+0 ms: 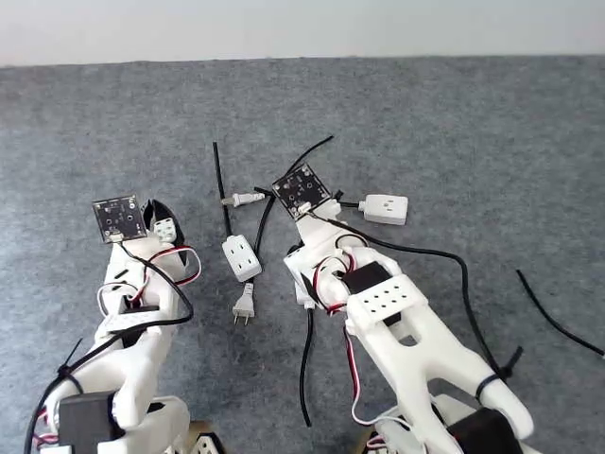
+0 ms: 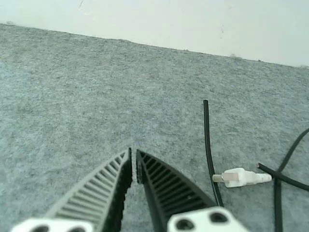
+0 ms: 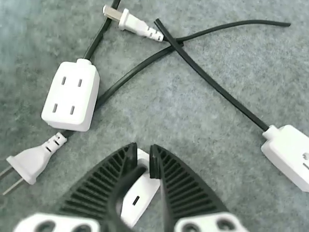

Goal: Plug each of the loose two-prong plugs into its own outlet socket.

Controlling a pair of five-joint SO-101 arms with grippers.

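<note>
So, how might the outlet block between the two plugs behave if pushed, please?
The outlet block is boxy and lies flat, so it probably slides, not rolls. The carpet may drag on it; its thin black cord likely trails limply.

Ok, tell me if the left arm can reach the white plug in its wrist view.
Probably yes. The plug lies on bare carpet to the right of the left claw, nothing on top. A black cord runs past its prongs, and the claw is shut, so it must open first.
</note>
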